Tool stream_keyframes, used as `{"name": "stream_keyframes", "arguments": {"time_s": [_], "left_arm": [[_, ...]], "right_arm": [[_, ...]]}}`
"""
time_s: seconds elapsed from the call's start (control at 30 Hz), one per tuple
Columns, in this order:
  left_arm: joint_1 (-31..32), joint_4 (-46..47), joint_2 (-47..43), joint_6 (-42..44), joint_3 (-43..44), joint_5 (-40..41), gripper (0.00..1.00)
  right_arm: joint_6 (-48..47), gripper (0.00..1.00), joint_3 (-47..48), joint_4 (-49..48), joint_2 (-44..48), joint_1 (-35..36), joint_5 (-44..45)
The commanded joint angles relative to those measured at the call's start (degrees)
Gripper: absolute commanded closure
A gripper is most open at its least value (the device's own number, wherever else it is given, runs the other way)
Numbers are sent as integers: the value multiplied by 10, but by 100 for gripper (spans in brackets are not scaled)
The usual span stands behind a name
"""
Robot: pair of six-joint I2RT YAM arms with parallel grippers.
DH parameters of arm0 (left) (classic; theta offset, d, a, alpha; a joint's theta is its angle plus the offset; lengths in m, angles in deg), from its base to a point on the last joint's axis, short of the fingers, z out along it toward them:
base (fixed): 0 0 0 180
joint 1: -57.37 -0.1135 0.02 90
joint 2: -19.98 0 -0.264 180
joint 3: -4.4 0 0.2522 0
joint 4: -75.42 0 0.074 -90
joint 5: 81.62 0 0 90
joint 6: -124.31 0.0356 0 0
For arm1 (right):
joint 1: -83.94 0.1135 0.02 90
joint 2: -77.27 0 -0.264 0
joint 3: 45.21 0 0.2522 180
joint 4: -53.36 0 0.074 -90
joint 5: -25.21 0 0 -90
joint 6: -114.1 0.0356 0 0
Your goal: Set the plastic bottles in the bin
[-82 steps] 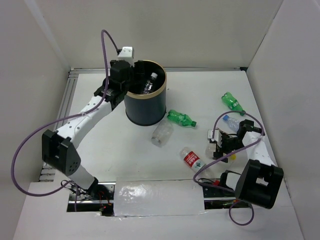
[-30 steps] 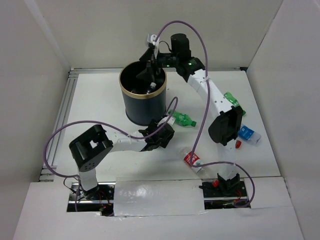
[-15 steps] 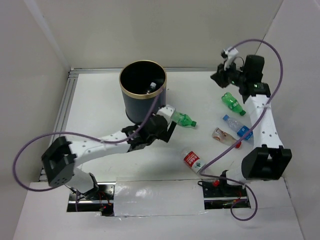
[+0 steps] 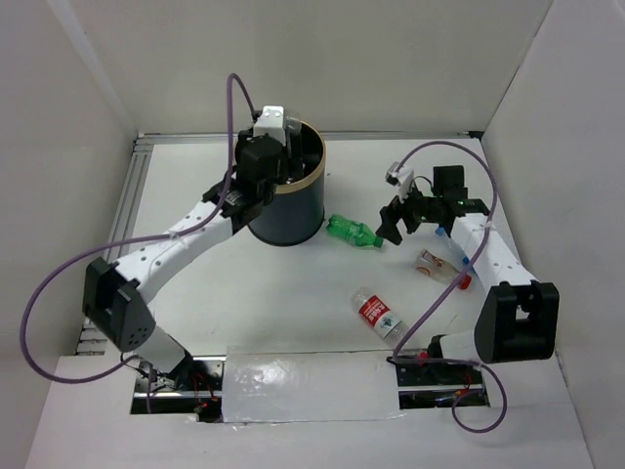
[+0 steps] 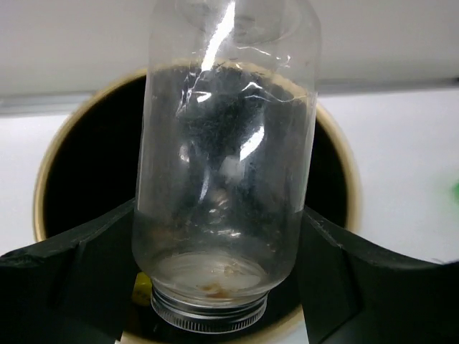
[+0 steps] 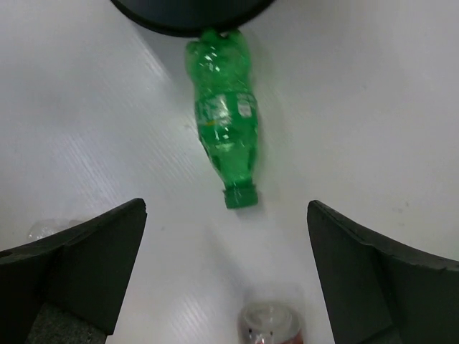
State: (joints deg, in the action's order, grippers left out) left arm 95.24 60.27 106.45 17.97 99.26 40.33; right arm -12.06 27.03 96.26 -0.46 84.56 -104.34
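In the view from above, the white table [image 4: 225, 293] is closed in by a wall at the left, the right and the back. The bin [image 4: 293, 210] stands toward the back, left of centre, with open floor in front of it. The left gripper [image 4: 271, 156] hangs over the left part of the bin's gold rim. The right gripper [image 4: 391, 223] is low over the table, just to the right of a green bottle [image 4: 352, 232] that lies beside the bin's foot. A red-label bottle [image 4: 375, 313] lies nearer the arm bases, well apart from the bin. Another small bottle [image 4: 436, 264] lies close to the right arm.

In the left wrist view, both black fingers [image 5: 79, 265] press on the sides of a clear bottle [image 5: 226, 143]. The bottle is directly above the dark mouth of the bin, with the rim [image 5: 43, 179] showing all around it. It is transparent, a little dented, and its neck has a silver metal cap.

In the right wrist view, the fingers [image 6: 79, 265] stand wide apart and hold nothing. The green bottle [image 6: 224, 136] lies flat between them, farther off. Its base is at the bin's wall [image 6: 186, 14] and its green cap points to the camera. There is bare table on both of its sides. The red-label bottle [image 6: 269, 322] shows at the bottom edge.
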Motion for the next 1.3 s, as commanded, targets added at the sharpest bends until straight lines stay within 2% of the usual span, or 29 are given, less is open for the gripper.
{"name": "stream_keyframes", "arguments": {"time_s": [0.0, 0.03, 0.1, 0.2, 0.33, 0.5, 0.53, 0.6, 0.63, 0.67, 0.7, 0.73, 0.77, 0.8, 0.87, 0.9, 0.93, 0.97, 1.07, 1.13, 1.27], "left_arm": [[-20, -59, 52, 3, 32, 21, 32], [-20, -59, 52, 3, 37, 28, 14], [-20, -64, 32, 3, 32, 28, 0], [-12, -59, -11, 10, 25, 28, 0], [52, -108, -116, 17, 7, 37, 0], [136, -185, -243, -101, -89, -1, 0], [148, -191, -260, -159, -111, -11, 0], [179, -196, -285, -220, -180, -35, 2], [188, -186, -291, -277, -203, -56, 4], [195, -172, -296, -299, -226, -71, 10], [201, -159, -296, -322, -270, -84, 32], [207, -147, -296, -350, -290, -110, 46], [208, -130, -280, -397, -307, -127, 56], [208, -93, -272, -419, -338, -139, 68], [208, -54, -255, -473, -361, -180, 70], [202, -35, -239, -487, -378, -194, 65], [202, 0, -230, -500, -384, -222, 51], [202, 12, -221, -531, -384, -232, 41], [202, 41, -178, -564, -390, -274, 16], [197, 56, -155, -606, -385, -295, 11], [186, 93, -86, -664, -385, -360, 6]], "right_arm": [[-38, 0, 22, -44, -20, 46, 0], [-46, 0, 29, -44, -41, 56, 9], [-70, 0, 48, -44, -61, 73, 15], [-76, 0, 61, -51, -104, 108, 33], [-71, 0, 94, -77, -185, 138, 63], [-42, 0, 88, -140, -242, 152, 121], [-42, 0, 88, -146, -250, 157, 121], [-42, 5, 88, -146, -262, 157, 128], [-42, 12, 88, -146, -262, 157, 128], [-42, 17, 83, -140, -262, 157, 128], [-42, 23, 83, -129, -262, 157, 128], [-49, 30, 83, -123, -253, 157, 120], [-49, 36, 77, -117, -245, 157, 113], [-55, 48, 77, -102, -227, 152, 107], [-64, 61, 77, -83, -205, 146, 88], [-72, 73, 77, -72, -192, 139, 82], [-78, 78, 77, -42, -163, 139, 73], [-78, 83, 90, -28, -147, 130, 64], [-73, 86, 156, 12, -77, 112, 19], [-56, 87, 226, 12, -43, 105, -1], [-9, 87, 337, -46, -44, 125, -28]]}}
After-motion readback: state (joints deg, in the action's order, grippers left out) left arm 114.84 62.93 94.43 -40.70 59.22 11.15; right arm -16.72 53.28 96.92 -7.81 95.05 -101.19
